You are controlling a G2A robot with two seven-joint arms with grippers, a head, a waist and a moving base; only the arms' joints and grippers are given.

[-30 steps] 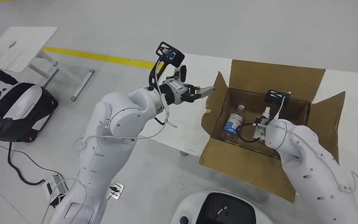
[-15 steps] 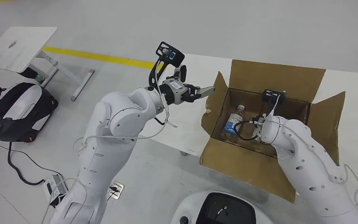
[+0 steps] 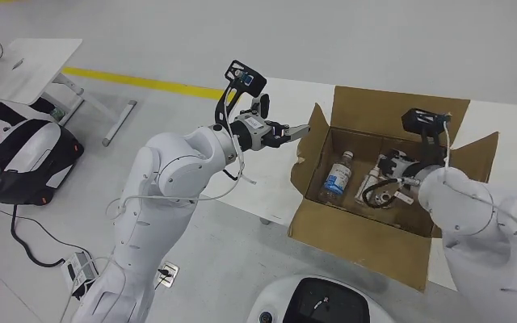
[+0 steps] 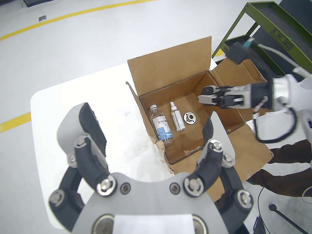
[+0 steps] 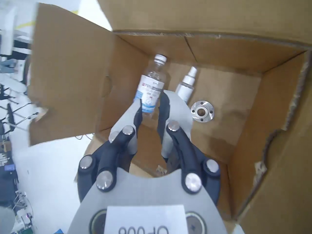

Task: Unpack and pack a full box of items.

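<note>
3 items lie in the box (image 3: 355,234), centre-right of the top view. The right gripper (image 5: 150,103), slightly parted and empty, hangs nearest; the bottle (image 3: 338,174) lies to its left, cap toward frame top. The left gripper (image 3: 300,129) is spread wide

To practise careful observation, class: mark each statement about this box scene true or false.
1. The cardboard box holds three items. True.
2. The clear bottle stands upright. False: it lies on its side.
3. The left gripper holds the spray bottle. False: it is open and empty, above the table; the spray bottle lies in the box.
4. The metal flange lies beside the spray bottle. True.
</note>
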